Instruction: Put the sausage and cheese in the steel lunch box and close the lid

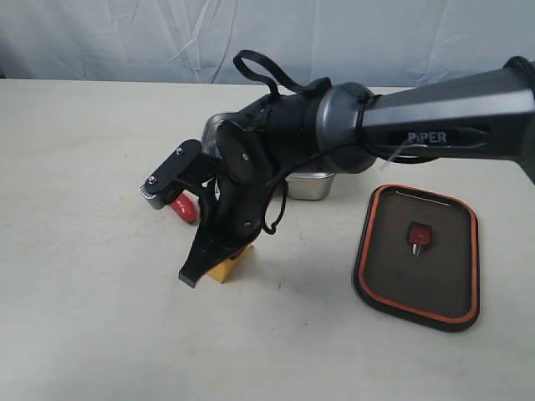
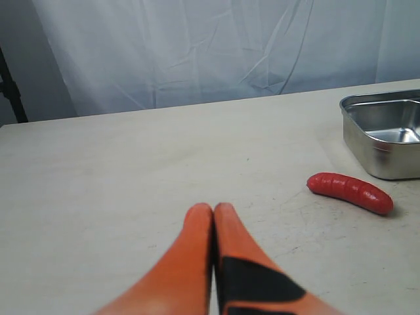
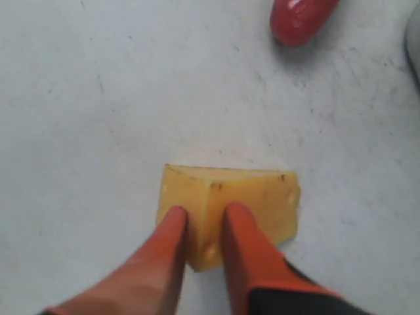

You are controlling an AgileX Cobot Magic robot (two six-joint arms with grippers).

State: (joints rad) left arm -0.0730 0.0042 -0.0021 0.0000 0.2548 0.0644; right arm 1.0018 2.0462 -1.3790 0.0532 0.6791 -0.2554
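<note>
The yellow cheese wedge lies on the table, and my right gripper has its orange fingers slightly apart and opening just over the wedge's near corner. From the exterior view the right arm reaches across to the left and points down onto the cheese. The red sausage lies just beyond it on the table, also seen as the sausage and the sausage. The steel lunch box is mostly hidden behind the arm; its corner shows open. The lid lies at the right, orange rim up. My left gripper is shut and empty.
A white cloth backdrop hangs behind the table. The right arm's black wrist and cable loop stand over the lunch box. Bare tabletop stretches to the left and front.
</note>
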